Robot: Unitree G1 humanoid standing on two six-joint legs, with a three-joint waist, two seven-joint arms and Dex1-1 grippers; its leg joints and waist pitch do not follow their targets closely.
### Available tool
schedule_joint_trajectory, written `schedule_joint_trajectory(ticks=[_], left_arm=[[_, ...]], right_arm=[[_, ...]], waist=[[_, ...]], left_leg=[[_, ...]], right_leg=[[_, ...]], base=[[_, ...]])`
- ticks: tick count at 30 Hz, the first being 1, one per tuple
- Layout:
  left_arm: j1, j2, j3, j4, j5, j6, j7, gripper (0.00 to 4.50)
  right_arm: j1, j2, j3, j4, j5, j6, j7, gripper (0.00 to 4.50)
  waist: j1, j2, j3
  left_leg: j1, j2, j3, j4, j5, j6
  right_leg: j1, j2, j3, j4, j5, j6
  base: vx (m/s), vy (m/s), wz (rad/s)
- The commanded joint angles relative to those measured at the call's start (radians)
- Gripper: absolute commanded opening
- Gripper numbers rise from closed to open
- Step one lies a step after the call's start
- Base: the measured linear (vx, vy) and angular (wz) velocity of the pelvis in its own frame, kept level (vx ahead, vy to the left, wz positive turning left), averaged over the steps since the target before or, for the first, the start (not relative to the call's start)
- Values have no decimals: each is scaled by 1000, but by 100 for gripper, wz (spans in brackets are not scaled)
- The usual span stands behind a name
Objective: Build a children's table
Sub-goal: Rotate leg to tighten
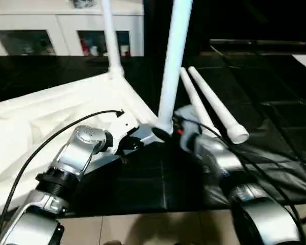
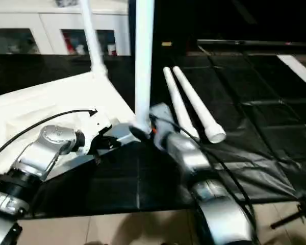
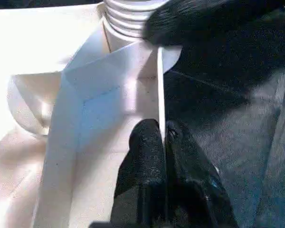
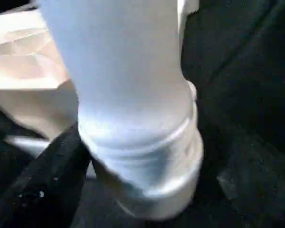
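- We judge the step in hand to be seating the 2nd leg: our left gripper [image 3: 162, 142] sits nearest us, its black fingers pinched shut on the thin side wall of the upturned tabletop [image 1: 35, 122], holding that corner steady.
- Just beyond it, our right gripper [image 1: 169, 127] is at the foot of the near upright leg [image 1: 172, 61], where the leg enters the corner socket. A black finger [image 4: 42, 180] lies against the leg's ribbed base; we cannot tell from the frames how wide the jaws stand or whether they grip the leg.
- The tabletop lies ribbed side up on the black mat [image 1: 158, 184], well to our left, with its near corner between the 2 grippers.
- Next, as we judge it, the right arm must come clear of the leg without tipping it, then reach for a loose leg; the left must keep the corner pinned until then.
- Count of legs: 4. We see 2 upright in sockets, the near one and the far upright leg [image 1: 111, 41], and 2 loose legs [image 1: 214, 104] lying side by side on the mat to the right.
- Count of tabletops: 1. Count of grippers: 2.
- Farthest off stands 1 white glass-door cabinet [image 1: 56, 30].
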Motion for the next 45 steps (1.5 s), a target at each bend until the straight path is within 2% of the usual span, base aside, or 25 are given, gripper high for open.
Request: schedule_joint_trajectory(ticks=[1,2,4,5,6,8,9,11,13,16,17,22,24,30,32,38,41,42,45], left_arm=[[-18,17,-8,-8,-1,-35,-30,0],[-16,19,-11,-7,-3,-45,-41,0],[-11,24,-21,0,-10,-67,-67,0],[-8,28,-30,11,-14,-95,-91,0],[-7,31,-35,16,-16,-104,-106,0],[-5,39,-49,27,-16,-138,-138,0],[-6,43,-58,39,-13,-166,-157,0],[-11,48,-71,72,-3,-218,-176,0],[-15,52,-83,95,7,-253,-195,0],[-24,52,-94,118,8,-284,-223,0],[-36,52,-103,140,11,-313,-248,0],[-48,61,-125,166,23,-365,-287,0],[-40,70,-137,151,18,-382,-329,0],[-28,85,-152,121,15,-397,-369,0],[-31,86,-154,131,16,-414,-379,0],[-34,88,-158,137,23,-430,-393,0],[-33,91,-161,139,25,-436,-394,0],[-35,91,-163,143,25,-441,-395,0],[-36,90,-166,148,26,-445,-394,0]], right_arm=[[38,-29,4,-81,15,29,35,447],[57,-40,4,-116,22,40,47,447],[110,-80,15,-215,32,64,104,447],[150,-111,24,-288,36,80,145,447],[167,-128,28,-324,42,90,168,447],[187,-161,38,-372,52,94,219,447],[192,-186,45,-395,54,96,255,447],[186,-218,56,-409,49,89,299,447],[182,-243,69,-430,48,110,333,447],[175,-270,91,-454,48,135,386,447],[164,-293,118,-469,43,146,439,447],[136,-309,160,-446,18,136,502,447],[106,-296,167,-399,2,107,510,447],[70,-284,182,-341,-8,84,530,447],[64,-284,190,-335,-2,83,550,419],[56,-272,197,-309,-3,69,583,378],[52,-264,199,-290,-8,59,585,356],[50,-262,200,-282,-8,56,589,335],[49,-259,201,-276,-8,54,591,312]], waist=[[3,18,-75],[2,23,-77],[5,21,-74],[7,24,-76],[9,20,-76],[9,22,-76],[14,21,-74],[16,27,-75],[22,24,-71],[27,25,-74],[28,25,-73],[37,22,-78],[41,17,-79],[52,20,-79],[53,18,-79],[54,18,-79],[53,22,-81],[53,22,-81],[53,23,-81]], left_leg=[[4,63,-18,-66,-138,57],[5,63,-18,-65,-141,53],[5,61,-18,-66,-148,55],[4,61,-19,-64,-144,57],[2,59,-18,-63,-135,66],[1,59,-18,-63,-132,68],[0,56,-17,-61,-145,74],[2,56,-17,-61,-153,73],[6,56,-15,-62,-179,68],[8,61,-17,-63,-174,60],[7,60,-17,-63,-175,61],[4,61,-17,-59,-141,70],[4,61,-17,-59,-136,68],[7,66,-16,-59,-136,59],[6,65,-16,-58,-140,59],[4,63,-16,-58,-142,56],[4,65,-17,-57,-131,56],[4,64,-16,-57,-129,57],[4,64,-16,-56,-131,58]], right_leg=[[70,-95,73,-54,-136,-213],[68,-96,73,-52,-141,-213],[70,-91,72,-60,-160,-196],[70,-92,72,-56,-150,-197],[72,-90,71,-58,-145,-190],[70,-92,70,-57,-152,-194],[71,-91,68,-65,-187,-182],[67,-90,67,-68,-221,-172],[64,-89,66,-76,-288,-153],[63,-90,67,-74,-295,-146],[63,-89,66,-75,-295,-147],[65,-92,66,-64,-237,-160],[65,-95,66,-63,-247,-164],[61,-95,68,-57,-233,-176],[63,-95,68,-57,-232,-175],[64,-97,68,-61,-268,-157],[63,-96,68,-56,-238,-166],[63,-95,68,-55,-227,-171],[64,-94,67,-55,-217,-175]], base=[[0,0,0],[0,0,0],[0,0,0],[0,0,0],[0,0,0],[0,0,0],[0,0,0],[0,0,0],[0,0,0],[0,0,0],[0,0,0],[0,0,0],[0,0,0],[0,0,0],[0,0,0],[0,0,0],[0,0,0],[0,0,0],[0,0,0]])
